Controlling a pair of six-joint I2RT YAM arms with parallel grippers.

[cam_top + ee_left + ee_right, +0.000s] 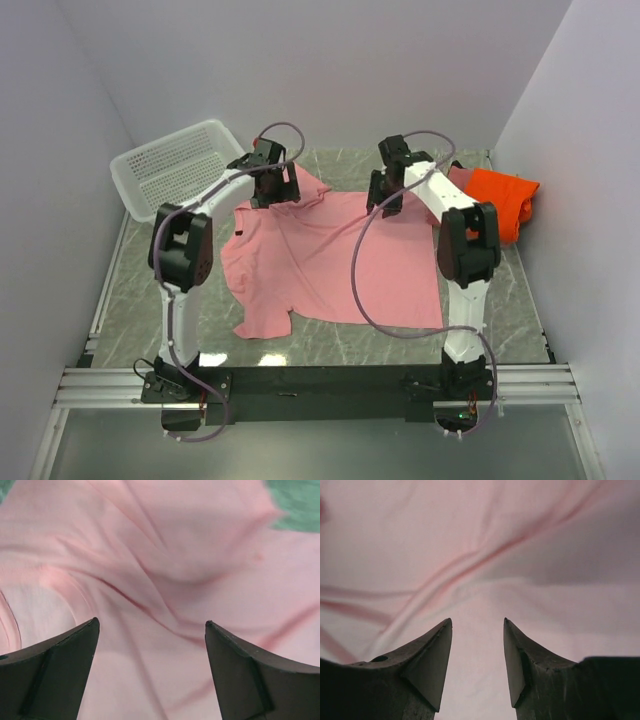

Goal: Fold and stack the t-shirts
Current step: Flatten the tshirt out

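Note:
A light pink t-shirt [330, 262] lies spread and wrinkled on the marble table, its lower left part folded over. My left gripper [272, 192] hovers over the shirt's far left corner. In the left wrist view the left gripper [151, 622] is wide open, with only rumpled pink cloth [175, 555] below the gap. My right gripper [386, 200] is at the shirt's far right edge. Up close the right gripper [477, 620] is open, with pink cloth [470, 540] under it and nothing pinched. A bright orange t-shirt [505, 200] lies bunched at the back right, with a bit of dusty rose cloth [458, 177] beside it.
A white perforated basket [175, 165] stands at the back left corner. Grey walls close in the table on three sides. Green marble tabletop [140, 300] shows left of and in front of the pink shirt.

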